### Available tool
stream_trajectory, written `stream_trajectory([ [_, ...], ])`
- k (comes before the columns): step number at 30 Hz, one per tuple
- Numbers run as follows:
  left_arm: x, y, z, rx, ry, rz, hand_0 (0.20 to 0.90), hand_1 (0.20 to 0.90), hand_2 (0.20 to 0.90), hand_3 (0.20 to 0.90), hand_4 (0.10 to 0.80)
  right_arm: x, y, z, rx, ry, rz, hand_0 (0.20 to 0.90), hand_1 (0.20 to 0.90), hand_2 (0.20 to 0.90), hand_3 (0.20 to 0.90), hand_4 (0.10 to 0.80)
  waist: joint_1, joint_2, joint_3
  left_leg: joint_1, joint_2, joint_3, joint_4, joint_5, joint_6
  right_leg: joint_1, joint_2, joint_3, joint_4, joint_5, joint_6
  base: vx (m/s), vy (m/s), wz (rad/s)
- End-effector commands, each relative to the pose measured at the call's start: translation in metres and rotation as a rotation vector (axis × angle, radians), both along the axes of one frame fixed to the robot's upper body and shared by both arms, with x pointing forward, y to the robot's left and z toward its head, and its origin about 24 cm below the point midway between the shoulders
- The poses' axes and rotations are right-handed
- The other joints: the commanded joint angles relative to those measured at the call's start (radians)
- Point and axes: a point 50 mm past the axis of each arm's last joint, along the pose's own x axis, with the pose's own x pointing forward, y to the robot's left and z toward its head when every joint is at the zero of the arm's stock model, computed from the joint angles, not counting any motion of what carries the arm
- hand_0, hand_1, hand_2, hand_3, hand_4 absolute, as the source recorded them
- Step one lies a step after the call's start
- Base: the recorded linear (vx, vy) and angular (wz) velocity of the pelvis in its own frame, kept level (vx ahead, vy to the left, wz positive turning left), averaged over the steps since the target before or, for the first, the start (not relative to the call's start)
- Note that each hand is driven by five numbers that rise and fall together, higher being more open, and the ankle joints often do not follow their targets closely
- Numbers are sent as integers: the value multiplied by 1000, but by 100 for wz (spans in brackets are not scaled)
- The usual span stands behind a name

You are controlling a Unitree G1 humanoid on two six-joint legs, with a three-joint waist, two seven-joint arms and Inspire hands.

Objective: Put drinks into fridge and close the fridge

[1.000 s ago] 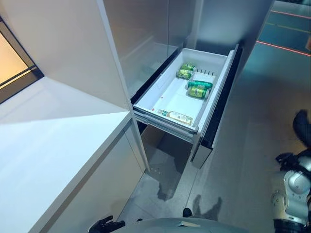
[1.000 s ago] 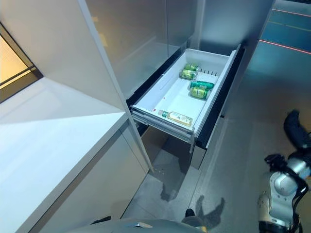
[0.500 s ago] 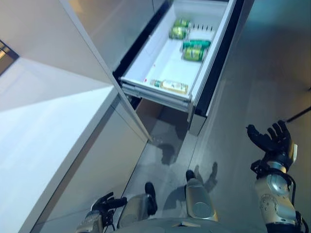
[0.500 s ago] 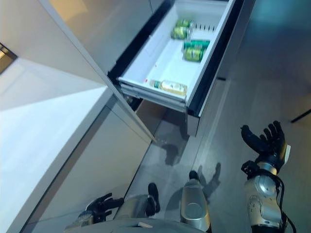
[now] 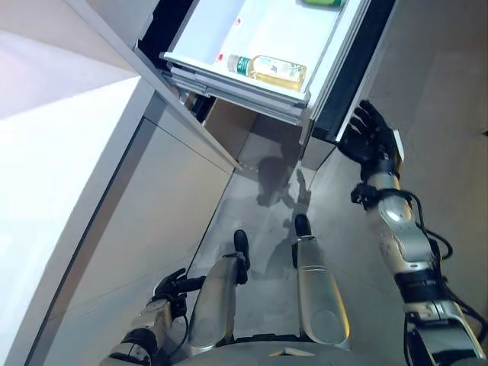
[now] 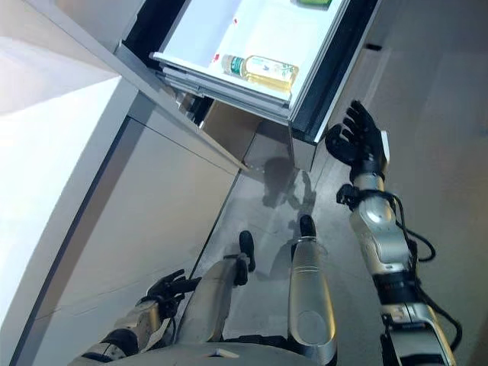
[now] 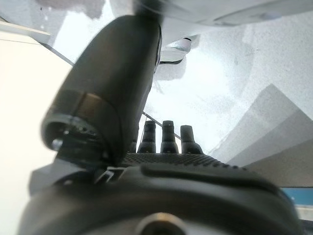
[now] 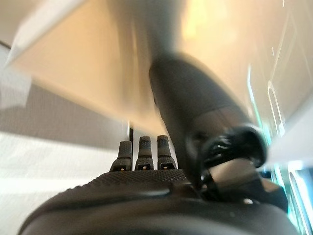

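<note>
The white fridge drawer point(image 5: 229, 72) stands pulled out at the top of the eye views. A clear bottle with a green cap point(image 5: 267, 70) lies on its side near the drawer's front wall, also seen in the right eye view point(image 6: 259, 69). A green drink point(image 5: 324, 3) shows at the top edge. My right hand point(image 5: 371, 141) is raised with straight, spread fingers just right of the drawer's dark front panel point(image 5: 347, 84), empty. My left hand point(image 5: 169, 288) hangs low by the cabinet, fingers relaxed, empty.
A white counter point(image 5: 53, 152) and its grey cabinet side point(image 5: 152, 206) run along the left. The grey floor point(image 5: 435, 114) lies open to the right of the drawer.
The camera has tilted down, so the drawer has slid toward the top edge. My right hand has come down and moved in close to the drawer's front panel.
</note>
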Motion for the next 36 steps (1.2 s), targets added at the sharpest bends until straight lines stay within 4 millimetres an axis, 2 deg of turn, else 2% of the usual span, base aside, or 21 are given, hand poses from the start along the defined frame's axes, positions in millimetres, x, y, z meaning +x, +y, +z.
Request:
stream_trajectory([
  [1, -18, -6, -7, 9, 59, -34, 900, 900, 900, 900, 800, 9, 47, 71, -161, -272, 218, 900, 900, 900, 900, 800, 36, -10, -25, -28, -78, 42, 70, -24, 80, 44, 43, -133, 35, -55, -111, 7, 35, -1],
  [7, -11, -15, -6, -6, 53, -69, 900, 900, 900, 900, 800, 20, 103, 97, -280, -301, 386, 900, 900, 900, 900, 800, 79, 15, -6, -37, -86, 56, 65, -11, 78, 35, 19, -161, 39, -53, -110, 19, 59, -2],
  [10, -9, -17, -5, -11, 46, -85, 900, 900, 900, 900, 800, 21, 123, 106, -317, -314, 443, 900, 900, 900, 900, 800, 95, 26, 1, -31, -90, 59, 48, -1, 77, 36, 14, -167, 32, -52, -110, 9, 62, -16],
  [12, -8, -20, -5, -18, 41, -98, 900, 900, 900, 900, 800, 19, 144, 113, -378, -331, 497, 900, 900, 900, 900, 800, 108, 35, 7, -28, -94, 59, 36, 8, 76, 35, 11, -168, 28, -50, -110, -3, 51, -10],
  [19, -7, -23, -4, -18, 36, -147, 900, 900, 900, 900, 800, 11, 188, 127, -464, -355, 605, 900, 900, 900, 900, 800, 143, 55, 14, -16, -105, 51, 19, 20, 74, 45, 1, -176, 19, -48, -110, 0, 9, 2],
  [23, -4, -24, -3, -14, 19, -163, 900, 900, 900, 900, 800, 5, 217, 124, -427, -312, 727, 900, 900, 900, 900, 800, 165, 67, 13, -6, -110, 49, -3, 31, 75, 47, -7, -183, 14, -47, -110, -32, 8, 14],
  [30, 5, -35, 4, -78, -77, -191, 900, 900, 900, 900, 800, 1, 237, 120, -396, -315, 769, 900, 900, 900, 900, 800, 189, 88, -3, 20, -120, 38, -17, 38, 70, 75, -28, -202, 9, -48, -109, 20, 25, 12],
  [36, 7, -35, 6, -79, -89, -183, 900, 900, 900, 900, 800, 4, 235, 125, -365, -338, 740, 900, 900, 900, 900, 800, 203, 86, -18, 36, -124, 26, -27, 39, 72, 95, -34, -211, -4, -46, -107, 10, -8, 11],
])
